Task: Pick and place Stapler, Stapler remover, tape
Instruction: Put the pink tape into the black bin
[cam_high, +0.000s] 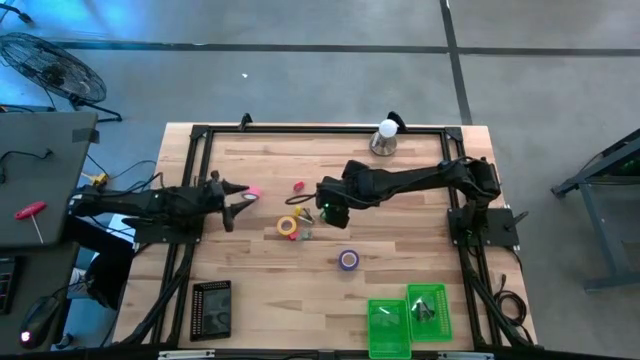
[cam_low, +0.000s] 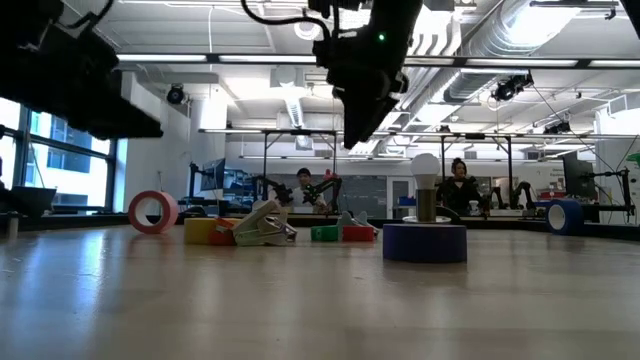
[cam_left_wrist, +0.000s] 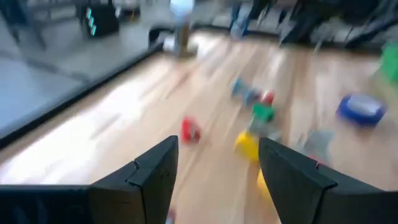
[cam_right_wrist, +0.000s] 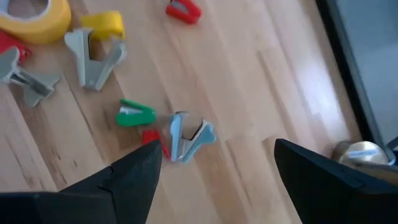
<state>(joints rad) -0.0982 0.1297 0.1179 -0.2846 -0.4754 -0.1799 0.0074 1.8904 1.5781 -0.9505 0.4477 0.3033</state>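
A cluster lies at the table's middle. It holds a yellow tape roll (cam_high: 287, 226), a blue-handled staple remover (cam_right_wrist: 186, 137), a grey one, a small yellow stapler, a small green stapler (cam_right_wrist: 137, 114) and a small red one (cam_right_wrist: 183, 9). A pink tape roll (cam_high: 253, 192) stands on edge near my left gripper (cam_high: 238, 205). That gripper is open with nothing between its fingers (cam_left_wrist: 217, 146). A purple tape roll (cam_high: 348, 260) lies flat nearer the front edge. My right gripper (cam_high: 325, 210) hangs open above the blue remover, slanting down (cam_right_wrist: 216, 149).
A light bulb on a base (cam_high: 386, 135) stands at the far edge. Two green bins (cam_high: 390, 325) sit at the front right and a black tray (cam_high: 210, 308) at the front left. A black frame (cam_high: 200, 135) borders the table.
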